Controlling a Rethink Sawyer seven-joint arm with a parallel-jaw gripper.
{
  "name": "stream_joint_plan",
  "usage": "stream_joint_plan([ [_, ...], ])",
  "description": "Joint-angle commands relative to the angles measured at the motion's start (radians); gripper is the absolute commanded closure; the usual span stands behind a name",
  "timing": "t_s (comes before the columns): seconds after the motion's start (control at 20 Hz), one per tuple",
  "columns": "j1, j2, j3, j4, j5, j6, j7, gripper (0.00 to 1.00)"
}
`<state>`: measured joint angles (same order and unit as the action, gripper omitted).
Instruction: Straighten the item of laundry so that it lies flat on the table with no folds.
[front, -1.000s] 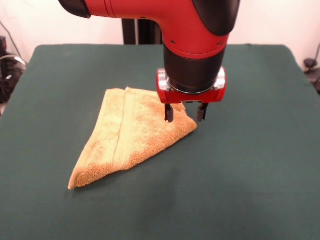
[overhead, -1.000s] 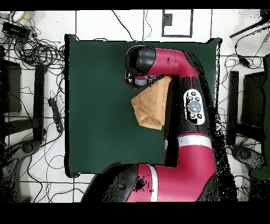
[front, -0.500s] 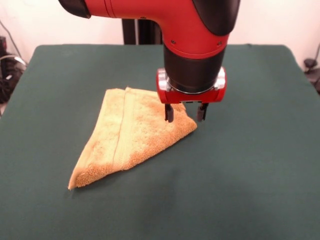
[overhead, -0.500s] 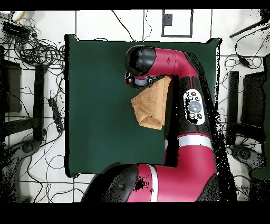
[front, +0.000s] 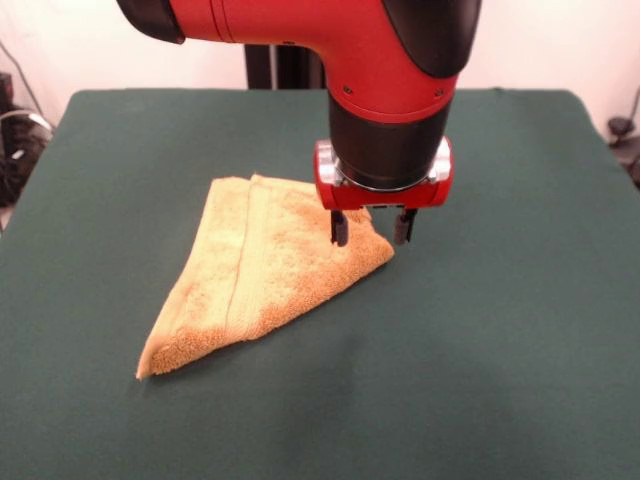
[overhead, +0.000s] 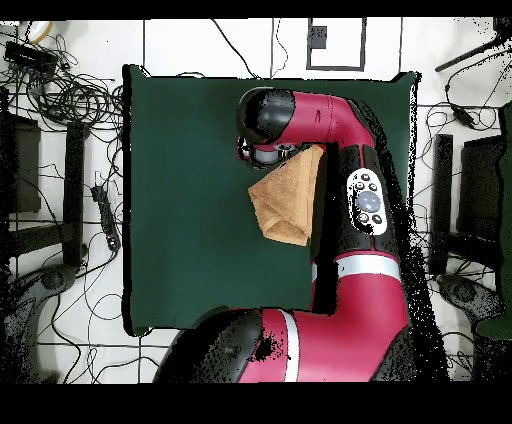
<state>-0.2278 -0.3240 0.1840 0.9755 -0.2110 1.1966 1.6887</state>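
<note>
Even bright light, no glare; soft shadow on table (front: 500, 330) at towel's (front: 260, 270) 6 o'clock; focus sharp.

The towel (front: 262, 268) lies folded in a triangle near the middle of the surface (front: 500, 350), with the claw (front: 370, 229) poised over its right corner, fingers apart, in the front view.

Tangled black cables (overhead: 70, 95) on white floor (overhead: 200, 45), one side of tabletop in overhead view. Dark stands (overhead: 75, 190) beside them. Black-framed square (overhead: 335, 42) on floor beyond far edge. More cables (overhead: 455, 105) and dark equipment (overhead: 480, 200) on opposite side. Pale wall (front: 560, 40) behind in front view.
</note>
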Motion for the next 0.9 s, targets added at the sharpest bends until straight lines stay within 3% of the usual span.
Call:
stream_joint_plan([
  [0.05,0.043,0.066,0.065,0.036,-0.009,-0.013,-0.003,0.0],
  [0.9,0.043,0.095,0.067,0.021,-0.015,-0.031,0.0,0.0],
])
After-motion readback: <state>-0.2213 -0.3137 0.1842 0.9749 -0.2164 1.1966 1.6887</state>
